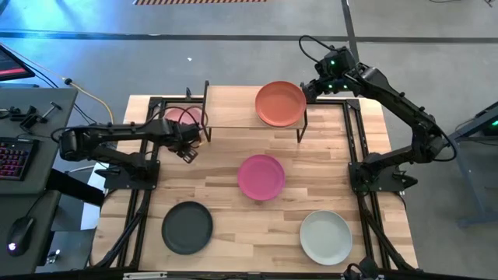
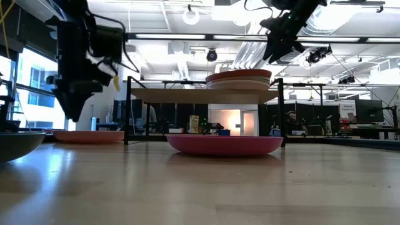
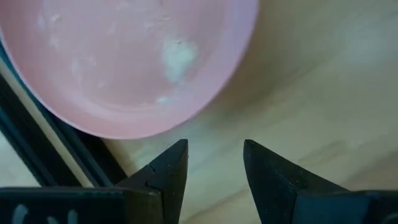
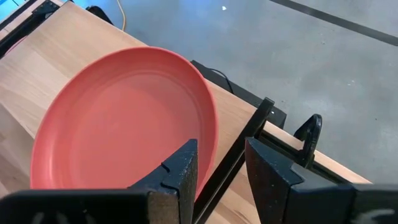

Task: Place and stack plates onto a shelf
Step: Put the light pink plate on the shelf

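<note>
The shelf [image 1: 229, 109] stands at the table's far middle. On its right half is a stack of plates [image 2: 239, 79] with a terracotta plate [image 1: 280, 103] on top. A light pink plate [image 1: 180, 118] lies on the table left of the shelf. A magenta plate [image 1: 261, 176], a charcoal plate [image 1: 187, 227] and a pale plate [image 1: 325, 236] also lie flat on the table. My left gripper [image 3: 214, 163] points down, open, just near of the pink plate [image 3: 124, 62], with only bare wood between its fingers. My right gripper [image 4: 221, 165] hangs open above the shelf's far right corner, clear of the terracotta plate [image 4: 124, 124].
Black frame rails [image 1: 148, 163] run along the table's left and right sides by the arm bases. The shelf's thin black legs [image 2: 128, 109] stand beside the pink plate [image 2: 87, 135]. A desk with a keyboard [image 1: 15, 155] stands left of the table.
</note>
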Action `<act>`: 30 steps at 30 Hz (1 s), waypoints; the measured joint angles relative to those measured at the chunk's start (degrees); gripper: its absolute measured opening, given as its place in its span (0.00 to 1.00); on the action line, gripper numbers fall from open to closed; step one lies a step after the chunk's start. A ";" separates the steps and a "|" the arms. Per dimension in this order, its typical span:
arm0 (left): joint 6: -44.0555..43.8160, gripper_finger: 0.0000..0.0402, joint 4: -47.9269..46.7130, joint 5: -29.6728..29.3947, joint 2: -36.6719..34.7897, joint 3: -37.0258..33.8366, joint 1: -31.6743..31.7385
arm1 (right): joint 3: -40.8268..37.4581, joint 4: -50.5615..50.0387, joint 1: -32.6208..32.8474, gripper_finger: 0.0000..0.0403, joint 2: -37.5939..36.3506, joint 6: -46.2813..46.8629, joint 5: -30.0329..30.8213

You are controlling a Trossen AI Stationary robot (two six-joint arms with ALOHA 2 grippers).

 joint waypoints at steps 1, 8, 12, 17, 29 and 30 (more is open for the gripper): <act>0.44 0.37 0.51 -0.68 0.00 -0.76 0.14 | 0.00 0.05 0.00 0.28 0.00 0.05 0.00; 1.71 0.37 2.05 -3.11 0.02 -2.34 1.94 | 0.00 0.13 0.00 0.28 0.00 0.97 -0.09; 4.82 0.37 4.28 -3.04 0.56 -2.33 2.65 | 0.00 0.15 0.00 0.28 0.00 1.75 -0.17; 6.93 0.37 5.35 -2.51 2.94 -2.33 4.17 | 0.00 0.17 0.00 0.28 0.00 1.91 -0.54; 8.67 0.37 9.89 -1.81 10.82 -2.31 7.23 | 0.00 0.37 0.00 0.28 0.02 2.18 -0.65; 9.22 0.37 10.16 -1.79 11.40 -2.31 7.43 | 0.00 0.37 0.00 0.28 0.02 2.17 -0.71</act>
